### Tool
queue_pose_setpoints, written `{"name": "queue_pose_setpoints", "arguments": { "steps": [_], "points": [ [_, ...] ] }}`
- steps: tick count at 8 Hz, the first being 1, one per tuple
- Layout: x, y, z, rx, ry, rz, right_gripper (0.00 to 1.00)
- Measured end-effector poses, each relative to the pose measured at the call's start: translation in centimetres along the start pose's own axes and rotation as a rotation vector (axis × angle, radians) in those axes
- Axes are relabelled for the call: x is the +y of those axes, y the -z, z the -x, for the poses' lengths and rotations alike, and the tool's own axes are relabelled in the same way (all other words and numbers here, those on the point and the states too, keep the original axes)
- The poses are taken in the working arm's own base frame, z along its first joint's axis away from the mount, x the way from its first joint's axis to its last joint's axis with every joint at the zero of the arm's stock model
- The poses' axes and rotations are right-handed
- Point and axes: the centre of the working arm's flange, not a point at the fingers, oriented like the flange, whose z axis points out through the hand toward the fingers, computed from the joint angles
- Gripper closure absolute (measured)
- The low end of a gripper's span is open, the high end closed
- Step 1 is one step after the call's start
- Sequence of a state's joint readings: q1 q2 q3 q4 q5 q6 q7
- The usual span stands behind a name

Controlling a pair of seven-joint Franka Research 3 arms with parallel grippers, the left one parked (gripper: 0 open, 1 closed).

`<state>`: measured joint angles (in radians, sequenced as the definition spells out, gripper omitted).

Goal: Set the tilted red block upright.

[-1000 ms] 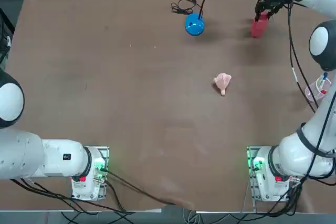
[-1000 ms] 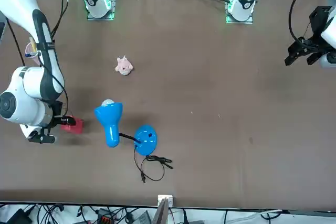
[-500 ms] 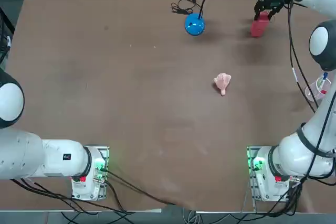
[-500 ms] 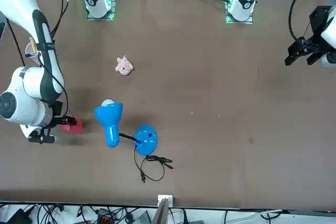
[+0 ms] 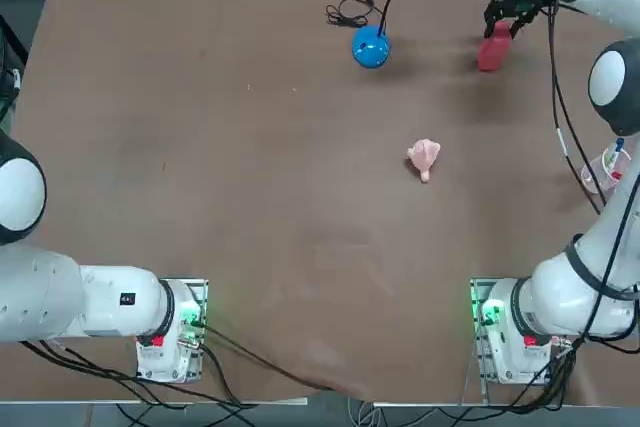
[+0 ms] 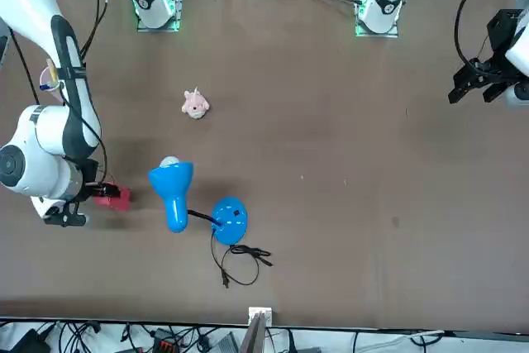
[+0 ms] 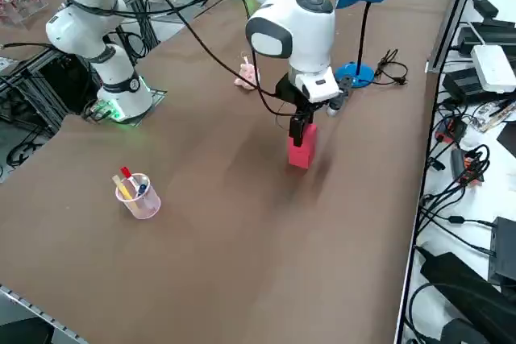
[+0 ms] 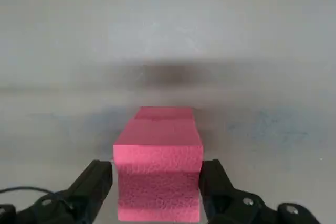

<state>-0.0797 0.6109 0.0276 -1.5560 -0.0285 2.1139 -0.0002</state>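
The right gripper (image 8: 156, 192) grasps the top of the red block (image 7: 301, 149), which stands upright on the table (image 5: 250, 197) at the far right, right of the blue lamp (image 7: 355, 6).

Brown table (image 5: 250, 197). Far right: red block (image 5: 492, 48) standing on it, right gripper (image 5: 507, 17) at block top. Blue lamp base (image 5: 370, 47) far centre. Pink lumpy object (image 5: 424, 157) mid-right. Clear cup (image 7: 139, 196) with pens, right edge.

Robotics lab: brown table (image 5: 250, 197) with bolted arm bases (image 5: 510, 332), loose cables (image 7: 459, 175) and power adapters (image 7: 493, 66) alongside, clear cup (image 7: 139, 196) of pens.
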Motion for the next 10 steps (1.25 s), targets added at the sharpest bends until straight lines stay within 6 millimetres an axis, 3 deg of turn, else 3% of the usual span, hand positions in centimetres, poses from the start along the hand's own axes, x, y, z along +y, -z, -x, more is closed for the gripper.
{"name": "queue_pose_setpoints", "arguments": {
  "steps": [3, 5, 7, 10],
  "points": [
    [-0.1, 2.0, -0.2, 0.023, 0.002, 0.001, 0.0],
    [-0.2, 4.6, 0.1, 0.031, 0.002, 0.002, 0.0],
    [-0.6, 9.7, 1.1, 0.047, 0.008, 0.003, 0.0],
    [-3.6, 19.5, 5.1, 0.049, 0.045, 0.003, 0.0]
  ]
}}
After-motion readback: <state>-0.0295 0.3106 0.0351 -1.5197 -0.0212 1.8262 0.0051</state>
